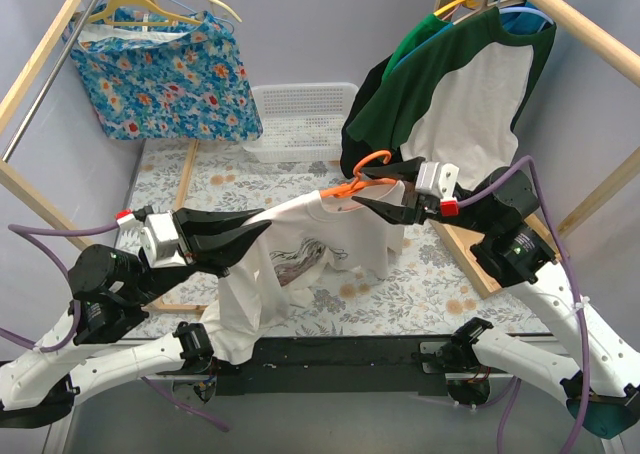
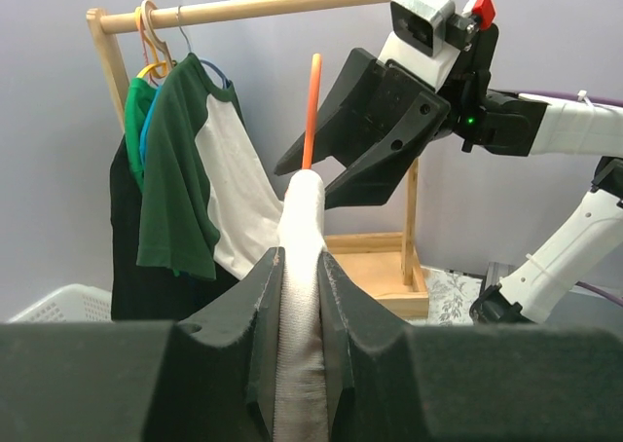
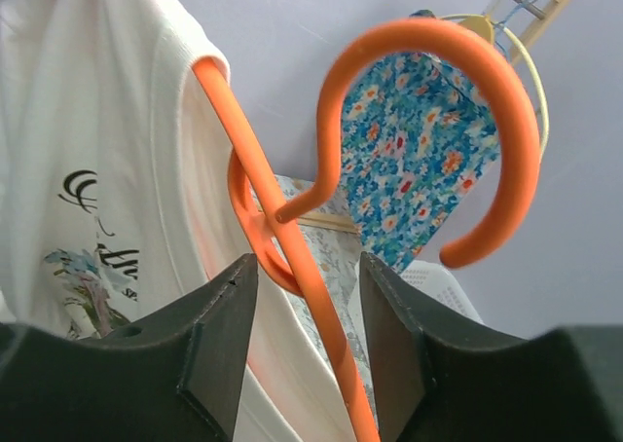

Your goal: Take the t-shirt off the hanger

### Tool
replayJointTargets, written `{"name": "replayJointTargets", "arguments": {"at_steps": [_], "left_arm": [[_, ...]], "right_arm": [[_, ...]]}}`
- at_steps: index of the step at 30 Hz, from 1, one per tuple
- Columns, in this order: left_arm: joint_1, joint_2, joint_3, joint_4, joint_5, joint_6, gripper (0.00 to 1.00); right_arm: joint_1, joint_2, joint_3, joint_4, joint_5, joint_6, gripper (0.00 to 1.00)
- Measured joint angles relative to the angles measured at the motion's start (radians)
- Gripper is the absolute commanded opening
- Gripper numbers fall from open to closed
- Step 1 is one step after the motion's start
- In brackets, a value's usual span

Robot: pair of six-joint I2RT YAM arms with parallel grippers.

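floral-cloth table [image 1: 420, 274] below. white t-shirt [image 1: 330, 229] held aloft over it, draped on orange hanger [image 1: 365, 169]; judged soft, light, stretchy, best taken at shoulder or hem. left gripper [image 2: 300, 264] clenched on shoulder fold. right gripper [image 3: 307, 267] parted astride hanger neck, not pinching.

The t-shirt [image 1: 320, 239] hangs between the left gripper [image 1: 262, 236] and the right gripper [image 1: 372, 187], basket [image 1: 300, 104] behind.

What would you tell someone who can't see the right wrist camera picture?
An orange hanger stands inside the open right pincer, not clearly touching either finger. A white t-shirt with a print hangs on it at the left, and a blue flowery cloth hangs behind.
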Motion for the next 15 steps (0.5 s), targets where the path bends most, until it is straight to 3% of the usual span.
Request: {"name": "replayJointTargets", "arguments": {"at_steps": [8, 10, 11, 15], "left_arm": [[0.0, -0.005, -0.011, -0.034, -0.021, -0.004, 0.0], [0.0, -0.006, -0.011, -0.037, -0.021, -0.005, 0.0], [0.0, -0.007, -0.011, -0.038, -0.021, -0.008, 0.0], [-0.002, -0.026, -0.011, -0.041, -0.016, -0.021, 0.0]], "right_arm": [[0.0, 0.018, -0.005, 0.022, -0.106, 0.046, 0.54], [0.0, 0.016, -0.013, 0.058, -0.135, 0.072, 0.48], [0.0, 0.016, -0.015, 0.075, -0.143, 0.082, 0.38], [-0.006, 0.023, -0.019, 0.14, -0.17, 0.127, 0.19]]}}
